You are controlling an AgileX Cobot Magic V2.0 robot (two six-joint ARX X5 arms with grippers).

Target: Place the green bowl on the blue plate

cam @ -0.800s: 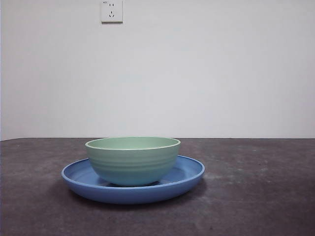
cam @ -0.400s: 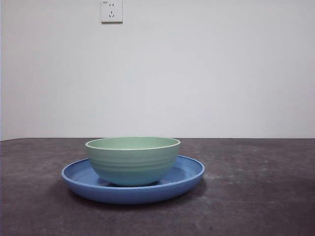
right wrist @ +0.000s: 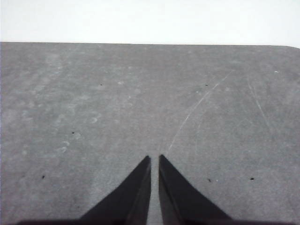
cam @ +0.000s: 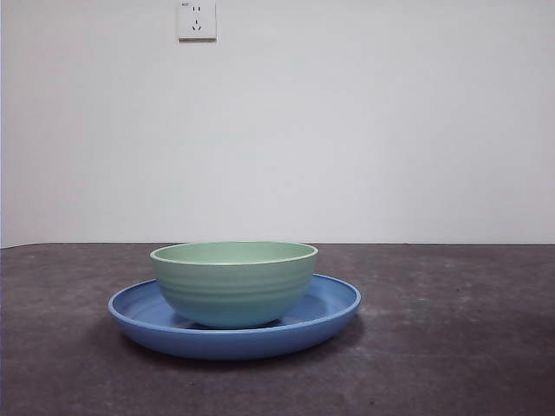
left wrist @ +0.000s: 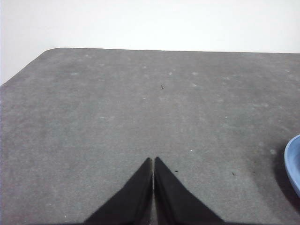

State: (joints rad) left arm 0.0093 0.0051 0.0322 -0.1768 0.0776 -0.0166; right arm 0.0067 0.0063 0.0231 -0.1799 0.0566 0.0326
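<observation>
Where ridged green bowl (cam: 234, 284) sits: glossy blue plate (cam: 334, 305).

The green bowl (cam: 234, 282), pale mint with faint horizontal ridges and a lighter rim, sits upright inside the blue plate (cam: 139, 314), a wide, shallow, glossy dish with a raised curved rim lying flat. The left wrist view shows only the plate's edge.

Green bowl (cam: 234, 286) on blue plate (cam: 139, 316).
</observation>
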